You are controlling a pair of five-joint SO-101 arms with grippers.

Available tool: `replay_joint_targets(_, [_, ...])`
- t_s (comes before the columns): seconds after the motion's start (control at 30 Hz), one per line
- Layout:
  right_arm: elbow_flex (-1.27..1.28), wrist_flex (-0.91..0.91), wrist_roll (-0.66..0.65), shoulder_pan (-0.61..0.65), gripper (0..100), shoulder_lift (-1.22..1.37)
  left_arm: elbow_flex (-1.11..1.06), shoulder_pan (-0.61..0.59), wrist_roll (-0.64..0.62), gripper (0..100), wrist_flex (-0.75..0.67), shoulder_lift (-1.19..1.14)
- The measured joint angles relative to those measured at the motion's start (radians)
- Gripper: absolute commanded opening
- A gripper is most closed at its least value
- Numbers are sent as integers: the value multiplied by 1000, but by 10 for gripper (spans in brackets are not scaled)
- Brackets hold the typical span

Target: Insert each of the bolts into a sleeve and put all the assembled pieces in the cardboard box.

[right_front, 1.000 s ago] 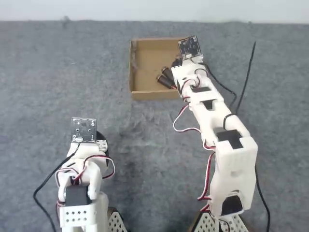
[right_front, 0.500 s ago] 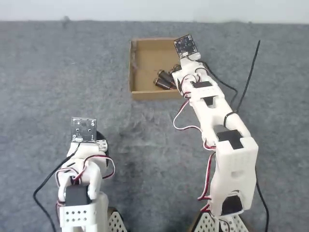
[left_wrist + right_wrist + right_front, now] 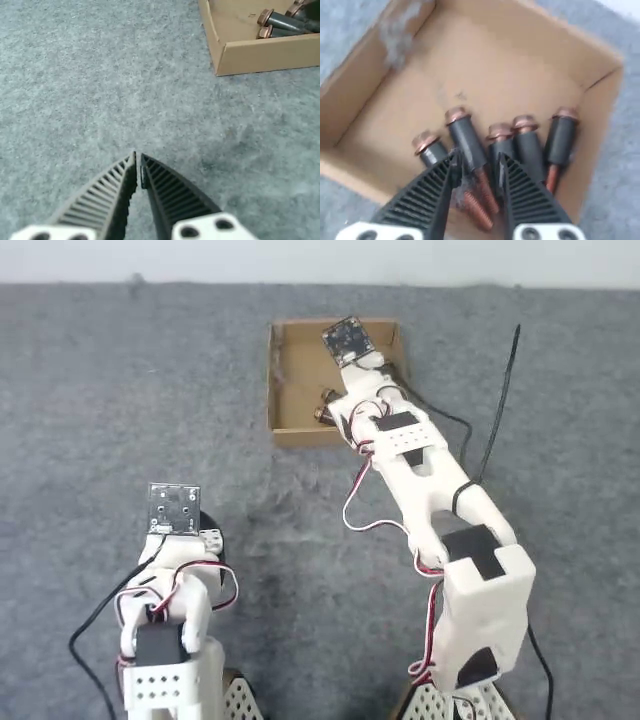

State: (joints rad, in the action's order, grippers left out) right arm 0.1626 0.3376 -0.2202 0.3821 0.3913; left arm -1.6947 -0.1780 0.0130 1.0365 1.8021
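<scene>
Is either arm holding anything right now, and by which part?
Nothing. Right gripper hangs open over the sleeved bolts; left gripper is shut, empty.

right arm (image 3: pixel 440 510): your arm on the right, stretched from its base out over the front wall of the cardboard box (image 3: pixel 272 370).
right pincer (image 3: pixel 337 390): low inside the box, tucked under the wrist's camera board (image 3: pixel 346 342).
assembled pieces (image 3: pixel 324 416): dark sleeves with coppery ends, just left of the pincer, close to the box's front wall. You can't count them from here.
left arm (image 3: pixel 165 610): folded over its base, well apart from the pincer, nearer you and to its left.
black cable (image 3: pixel 497 410): on the grey carpet (image 3: pixel 150 390), to the pincer's right.
</scene>
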Motion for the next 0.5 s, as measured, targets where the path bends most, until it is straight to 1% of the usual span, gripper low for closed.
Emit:
replay_joint_targets(0.1, [0,-23,3,-8,83,34,0,0,0,12,0,0])
replay_joint_targets(0.2, [0,-8,25,-11,0,37,0,0,0,12,0,0])
replay_joint_targets(0.27, [0,31,32,-6,18,37,0,0,0,12,0,0])
replay_joint_targets(0.33, [-2,60,34,-9,2,35,0,0,0,12,0,0])
replay_joint_targets(0.5, [-23,176,35,-11,6,32,0,0,0,12,0,0])
